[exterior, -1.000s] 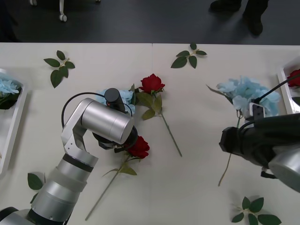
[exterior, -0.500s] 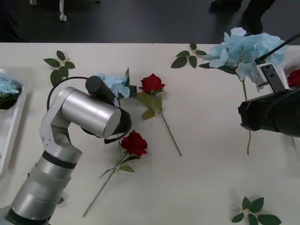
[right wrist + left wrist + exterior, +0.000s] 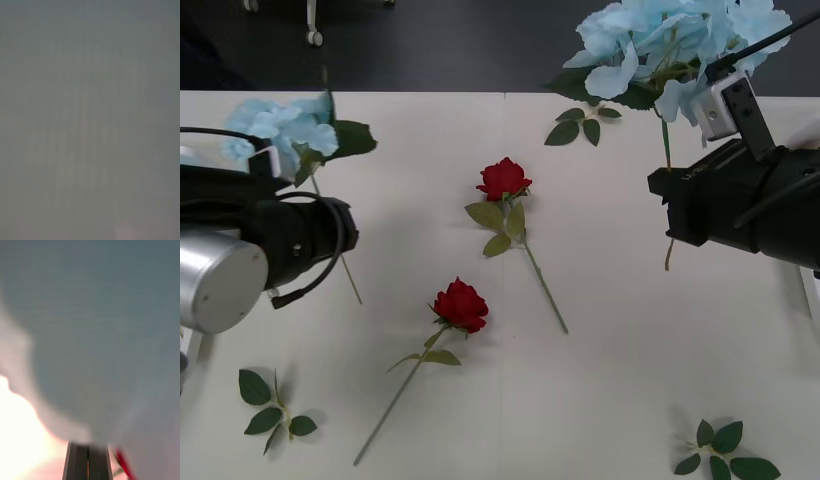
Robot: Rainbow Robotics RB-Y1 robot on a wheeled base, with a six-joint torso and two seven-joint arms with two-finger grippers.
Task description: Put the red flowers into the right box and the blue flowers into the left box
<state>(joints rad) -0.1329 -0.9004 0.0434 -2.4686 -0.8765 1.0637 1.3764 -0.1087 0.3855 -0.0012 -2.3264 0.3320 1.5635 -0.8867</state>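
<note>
Table [image 3: 600, 380] | two red flowers [image 3: 461, 304] lying at its centre | left gripper [image 3: 88, 461] clamped on blue flower [image 3: 280, 125] above its left side | right gripper clamped on blue flower above its right side

- Two red flowers: one rose [image 3: 503, 178] near the middle of the tabletop [image 3: 610, 340], one [image 3: 461, 304] nearer the robot.
- Two blue flowers: one cluster [image 3: 280, 128] at the left, one [image 3: 670, 40] at the right, both raised.
- Four leaf sprigs: one far [image 3: 582, 123], one near left [image 3: 270, 405], one near right [image 3: 725, 455], one [image 3: 345, 138] beside the left cluster.
</note>
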